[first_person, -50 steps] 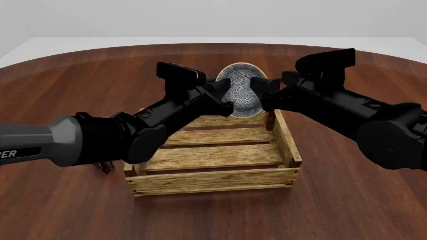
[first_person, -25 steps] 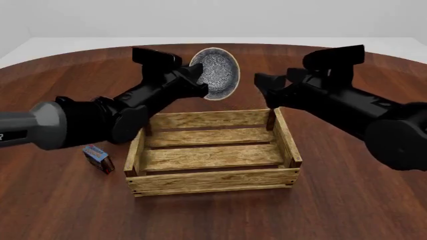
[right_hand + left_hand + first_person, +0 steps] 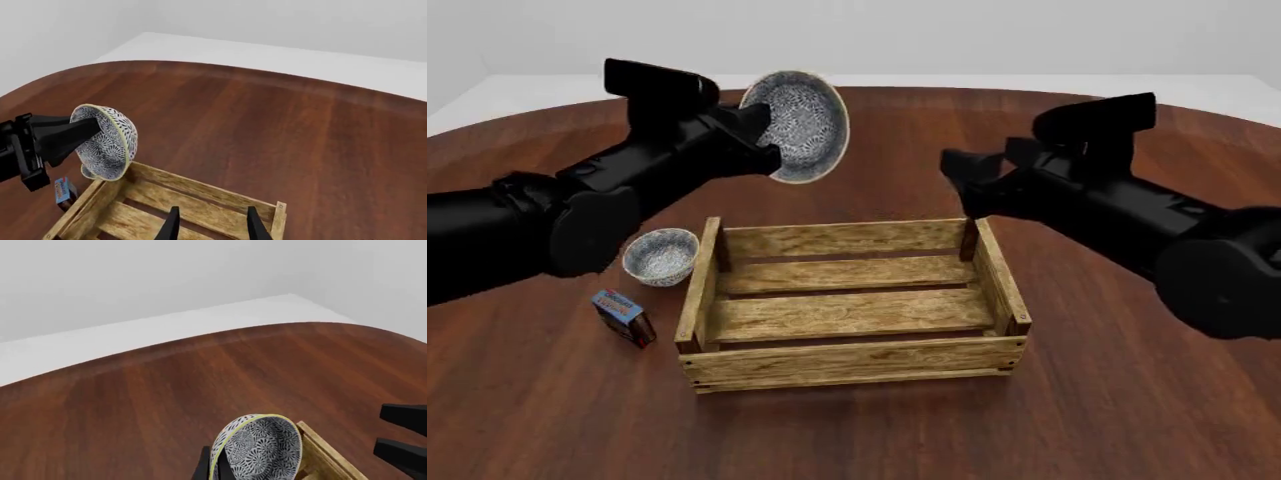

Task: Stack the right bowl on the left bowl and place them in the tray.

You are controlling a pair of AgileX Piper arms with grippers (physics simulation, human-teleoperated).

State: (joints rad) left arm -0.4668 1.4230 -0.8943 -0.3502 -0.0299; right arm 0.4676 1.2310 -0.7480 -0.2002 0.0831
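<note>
— Two bowls, one crate: where does each sit, starting nearest us?

— Nearest is the tray (image 3: 851, 312), a light-wood slatted crate with corner posts, resting on the dark wood table (image 3: 1121, 420). Nothing lies inside it. Just off its left side a small blue-and-red box (image 3: 623, 316) lies on the table.

— And the left bowl?

— A little farther back, the left bowl (image 3: 662, 256) stands upright on the table, just beside the tray's far-left corner post. Its patterned inside faces up.

— The other one?

— The right bowl (image 3: 797, 125) is in the air, above and beyond the tray's far-left corner, tipped on its side so the patterned inside faces toward the right. The left gripper (image 3: 761, 140) is clamped on its rim; in the right wrist view one dark finger runs across the bowl's outside to the yellowish lip.

— What about the other arm?

— The right gripper (image 3: 961, 172) hangs over the tray's far-right corner, well apart from the lifted bowl. Its fingers (image 3: 254, 225) stand parted with nothing between them, and the tray's far wall shows through the gap.

— Beyond all that?

— Bare table to its curved far edge, then white floor and a pale wall.
</note>
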